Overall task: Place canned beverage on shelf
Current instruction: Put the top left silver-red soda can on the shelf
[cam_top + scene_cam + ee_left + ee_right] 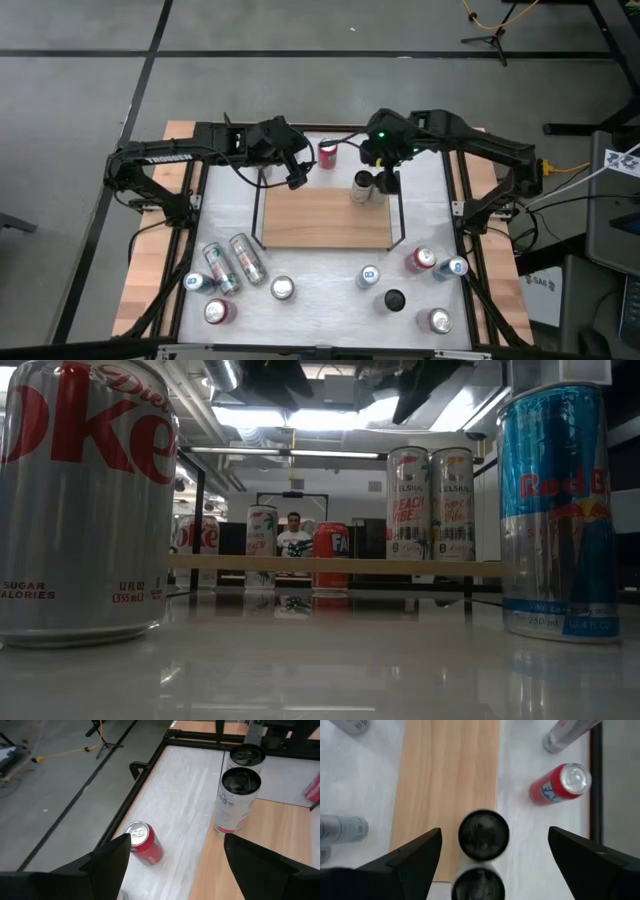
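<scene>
The shelf (325, 220), a light-brown board with thin black end rails, lies in the middle of the white table. Two tall slim cans (363, 187) stand side by side at its far edge, right of centre; the low view shows them upright (430, 505). A red can (327, 155) stands on the white top just beyond the shelf. My right gripper (495, 845) hangs open above the two tall cans (483, 834), its fingers wide on either side and clear of them. My left gripper (175, 850) is open above the shelf's far left corner, near the red can (145, 842).
Several more cans stand or lie on the near part of the table (232, 265) (425, 260). A Diet Coke can (85, 500) and a Red Bull can (555, 510) stand close to the low camera. A person (294, 538) is in the room behind.
</scene>
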You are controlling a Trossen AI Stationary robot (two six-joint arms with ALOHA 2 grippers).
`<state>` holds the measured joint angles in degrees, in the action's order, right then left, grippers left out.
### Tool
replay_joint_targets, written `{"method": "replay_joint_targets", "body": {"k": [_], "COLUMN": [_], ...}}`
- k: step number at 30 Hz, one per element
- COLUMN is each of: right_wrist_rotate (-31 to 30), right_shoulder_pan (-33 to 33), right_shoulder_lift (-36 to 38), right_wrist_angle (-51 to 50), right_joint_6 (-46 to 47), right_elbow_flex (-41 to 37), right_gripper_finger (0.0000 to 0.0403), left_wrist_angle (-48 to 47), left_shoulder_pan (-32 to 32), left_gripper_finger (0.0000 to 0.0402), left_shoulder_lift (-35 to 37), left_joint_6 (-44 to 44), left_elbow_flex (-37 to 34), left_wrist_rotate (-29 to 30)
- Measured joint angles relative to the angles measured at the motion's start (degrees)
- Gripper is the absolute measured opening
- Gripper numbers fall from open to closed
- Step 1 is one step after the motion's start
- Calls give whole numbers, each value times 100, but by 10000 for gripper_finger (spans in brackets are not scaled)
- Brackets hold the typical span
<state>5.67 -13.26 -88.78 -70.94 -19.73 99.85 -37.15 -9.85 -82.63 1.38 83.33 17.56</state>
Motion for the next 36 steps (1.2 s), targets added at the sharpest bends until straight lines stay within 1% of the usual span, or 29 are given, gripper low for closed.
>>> {"method": "replay_joint_targets", "body": {"k": [4,6,10,14,16,19,24,29,32,36], "right_wrist_rotate": [-6,0,57,491,705,839,839,837,840,837], "right_shoulder_pan": [-55,-118,-345,-616,-729,-898,-1071,-1092,-1077,-1077], "right_shoulder_lift": [239,337,511,646,729,866,956,956,956,956], "right_wrist_angle": [35,31,56,122,268,726,1572,2307,2549,2645], "right_joint_6": [-2,-3,-7,-7,-7,-25,-26,-26,-27,-28], "right_elbow_flex": [0,0,-22,-259,-486,-913,-1533,-1922,-2013,-2024], "right_gripper_finger": [360,360,360,360,360,360,360,360,360,360], "left_wrist_angle": [-71,-141,-502,-1123,-1429,-1841,-2518,-3103,-3080,-2927], "left_shoulder_pan": [-358,-540,-921,-1313,-1494,-1735,-2126,-2519,-2668,-2730], "left_gripper_finger": [314,314,314,314,314,314,314,314,314,314], "left_shoulder_lift": [0,0,0,0,0,0,0,0,0,2], "left_joint_6": [-1,-1,-2,-6,-131,-571,-1274,-1628,-1594,-1303], "left_elbow_flex": [0,0,4,7,7,7,7,7,7,7], "left_wrist_rotate": [-647,-872,-937,-974,-976,-974,-975,-934,-687,-150]}}
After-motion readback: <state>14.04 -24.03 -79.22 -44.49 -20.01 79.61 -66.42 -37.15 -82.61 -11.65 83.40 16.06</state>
